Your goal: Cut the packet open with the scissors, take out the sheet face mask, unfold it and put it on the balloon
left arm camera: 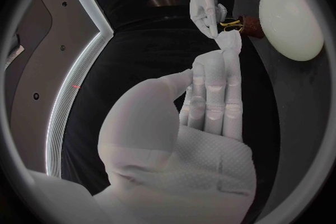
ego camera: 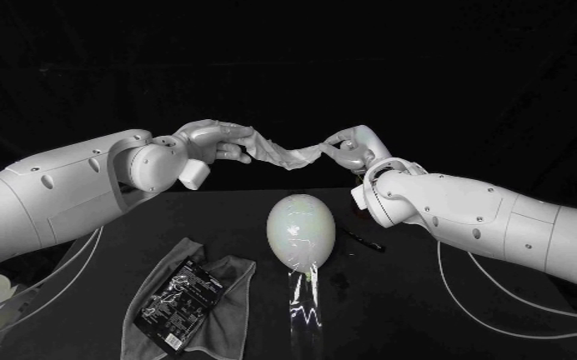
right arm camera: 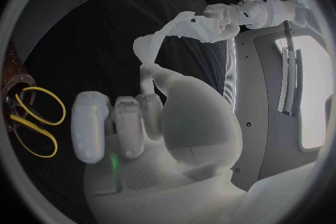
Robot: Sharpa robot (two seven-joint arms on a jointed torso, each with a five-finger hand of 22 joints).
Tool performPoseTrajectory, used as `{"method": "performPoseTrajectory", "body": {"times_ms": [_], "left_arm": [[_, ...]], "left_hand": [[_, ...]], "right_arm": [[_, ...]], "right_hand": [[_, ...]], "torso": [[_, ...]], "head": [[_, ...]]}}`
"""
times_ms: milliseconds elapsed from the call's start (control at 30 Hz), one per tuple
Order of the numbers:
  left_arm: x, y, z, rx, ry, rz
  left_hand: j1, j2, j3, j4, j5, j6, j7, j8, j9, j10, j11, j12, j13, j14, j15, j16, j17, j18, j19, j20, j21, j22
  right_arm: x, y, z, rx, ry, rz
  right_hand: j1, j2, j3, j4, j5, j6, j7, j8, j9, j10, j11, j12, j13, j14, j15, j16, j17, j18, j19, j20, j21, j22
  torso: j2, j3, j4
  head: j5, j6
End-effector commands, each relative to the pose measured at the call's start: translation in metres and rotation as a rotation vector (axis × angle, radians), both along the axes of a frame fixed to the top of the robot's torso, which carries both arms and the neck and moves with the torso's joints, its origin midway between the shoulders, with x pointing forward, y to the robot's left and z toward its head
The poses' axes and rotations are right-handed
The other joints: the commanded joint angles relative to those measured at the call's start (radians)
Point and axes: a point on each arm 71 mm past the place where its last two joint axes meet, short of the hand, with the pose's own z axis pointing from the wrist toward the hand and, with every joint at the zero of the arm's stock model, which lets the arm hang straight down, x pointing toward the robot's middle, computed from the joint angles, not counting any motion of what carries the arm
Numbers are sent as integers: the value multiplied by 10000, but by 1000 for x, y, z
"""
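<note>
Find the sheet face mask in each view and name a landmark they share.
Head view: sheet face mask stretched between left hand and right hand.
Left wrist view: mask bunched at the left hand's fingertips.
Right wrist view: mask strung between the hands.
Shared landmark: the left hand holding one end.

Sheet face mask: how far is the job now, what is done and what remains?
Done: the packet lies on the grey cloth, and the sheet face mask is out of it. In hand: the left hand and the right hand hold the mask up between them, partly crumpled. Left: to spread it fully and lay it on the balloon, which is bare.
</note>
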Motion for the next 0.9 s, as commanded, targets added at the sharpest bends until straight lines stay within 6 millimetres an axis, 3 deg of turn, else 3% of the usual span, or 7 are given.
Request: {"method": "performPoseTrajectory", "body": {"times_ms": [33, 900], "left_arm": [[3, 0, 4, -218, -143, 464], [6, -5, 4, -200, -37, 686]], "left_hand": [[-27, 29, 47, 4, 34, 51, 3, 47, 1082, 70, -29, -14, 13, -23, -17, 70, 8, 185, 5, -44, 36, 12], [-40, 7, 87, 1, 34, 59, -8, 51, 1096, 98, -42, -1, 22, -25, -30, 141, 30, 188, 17, -59, 120, 62]], "right_arm": [[0, 1, -4, -65, 230, 226], [7, -6, -24, -485, 666, -152]], "right_hand": [[63, -4, 191, -117, 23, 78, -20, 80, 262, 622, -52, 28, 1913, 1064, -51, 41, 2628, -162, 447, -44, 37, 2268], [69, -37, 231, -159, 24, 56, -20, 106, 280, 618, -53, 10, 1905, 1064, -50, 41, 2628, -147, 411, -46, -30, 2247]], "torso": [[-6, 0, -6], [-5, 3, -3]], "head": [[0, -6], [-75, 44]]}}
